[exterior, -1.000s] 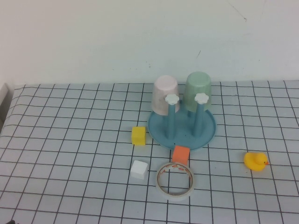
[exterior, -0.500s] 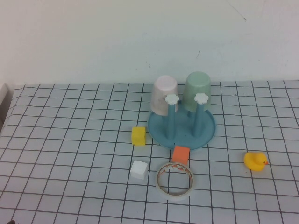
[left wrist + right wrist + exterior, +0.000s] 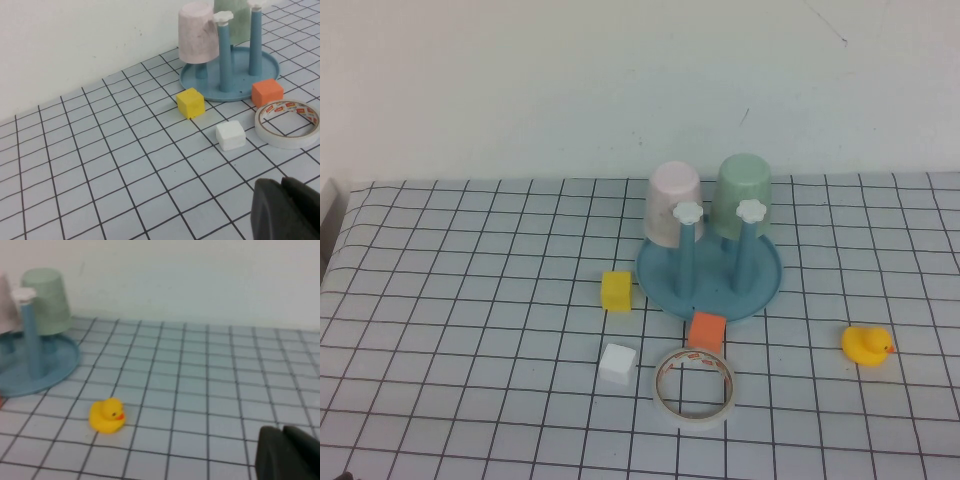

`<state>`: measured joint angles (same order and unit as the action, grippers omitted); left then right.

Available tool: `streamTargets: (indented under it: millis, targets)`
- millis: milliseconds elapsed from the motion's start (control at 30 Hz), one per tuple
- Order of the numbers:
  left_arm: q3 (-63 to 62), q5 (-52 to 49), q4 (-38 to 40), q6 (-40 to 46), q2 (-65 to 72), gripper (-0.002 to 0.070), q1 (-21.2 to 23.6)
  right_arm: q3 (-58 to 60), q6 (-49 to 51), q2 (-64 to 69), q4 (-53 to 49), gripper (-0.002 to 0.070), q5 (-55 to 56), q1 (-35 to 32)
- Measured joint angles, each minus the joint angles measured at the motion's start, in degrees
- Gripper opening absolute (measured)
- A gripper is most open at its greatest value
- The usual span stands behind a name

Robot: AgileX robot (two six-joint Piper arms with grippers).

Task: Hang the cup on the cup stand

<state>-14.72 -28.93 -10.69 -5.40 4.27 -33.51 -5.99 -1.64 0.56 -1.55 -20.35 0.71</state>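
The pale mint-green tapered plastic cup (image 3: 743, 195) sits upside down over a rear peg of the round blue dish-like cup stand (image 3: 710, 275), beside an upturned pale pink cup (image 3: 672, 203) on the neighbouring peg. Two front pegs with white flower-shaped caps (image 3: 689, 212) stand bare. The stand rests on a white desk (image 3: 470, 300) marked with a black grid. Just in front of the stand lies a small orange block (image 3: 706, 331), touching a roll of clear tape (image 3: 695, 386). A yellow block (image 3: 616, 290) and a white block (image 3: 617, 362) lie to the stand's left — a yellow rubber duck (image 3: 866, 345) to its right. The left gripper (image 3: 285, 210) hangs low over the desk near the tape, and the right gripper (image 3: 290, 452) near the duck — their fingers are shut.
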Motion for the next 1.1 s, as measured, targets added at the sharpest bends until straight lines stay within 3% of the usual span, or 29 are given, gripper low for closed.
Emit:
streamTargets:
  millis: [200, 1100]
  targets:
    - [0.09, 0.0, 0.0, 0.0, 0.0, -0.0002, 0.0, 7.06, 3.53, -1.25, -3.9, -0.0001, 8.41, -0.88]
    - [0.09, 0.0, 0.0, 0.0, 0.0, -0.0002, 0.0, 7.3, 3.9, -1.25, -4.12, -0.0001, 1.69, -4.58]
